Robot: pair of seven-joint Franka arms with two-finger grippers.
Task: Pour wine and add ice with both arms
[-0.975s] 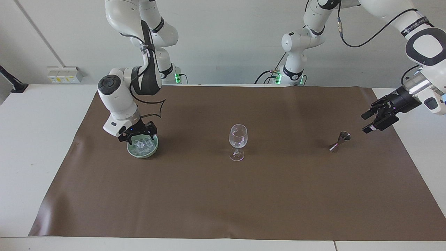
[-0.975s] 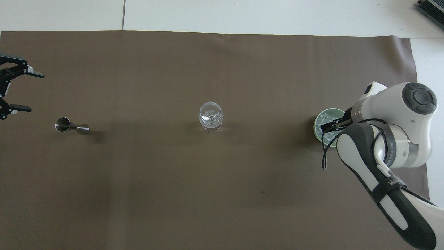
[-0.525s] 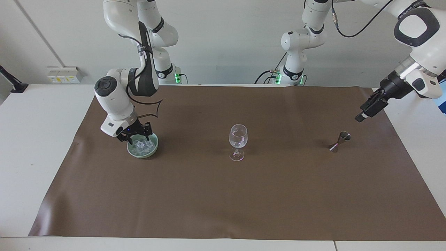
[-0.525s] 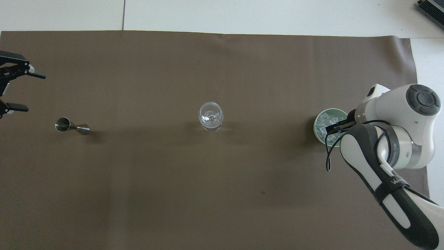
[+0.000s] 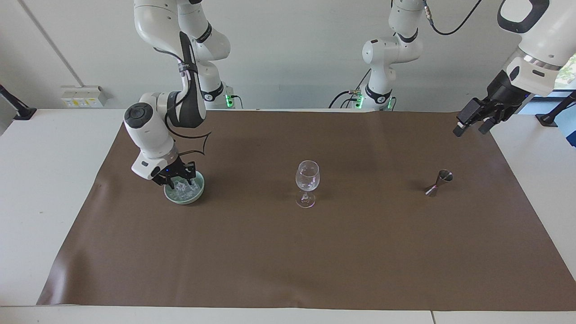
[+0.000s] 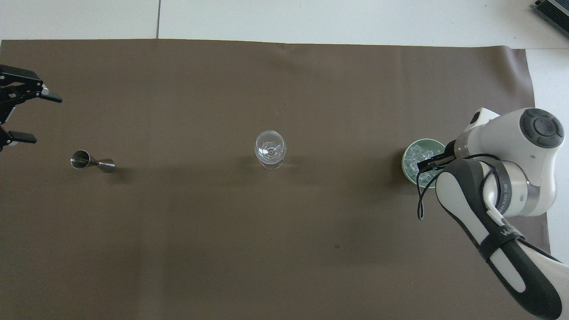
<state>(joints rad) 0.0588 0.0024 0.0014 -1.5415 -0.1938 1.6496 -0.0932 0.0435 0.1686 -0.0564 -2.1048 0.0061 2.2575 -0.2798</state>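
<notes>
The right gripper dips into the green bowl, fingers straddling the ice; whether it pinches 1 cube cannot be told. It should close gently, then lift straight. The left gripper moves spread over the mat's edge.

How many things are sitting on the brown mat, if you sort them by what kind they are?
Wine glass: 1
Green bowl of ice: 1
Metal measuring cup, standing upright: 1
Total on the brown mat: 3
The ice cubes are too jumbled to count.
</notes>
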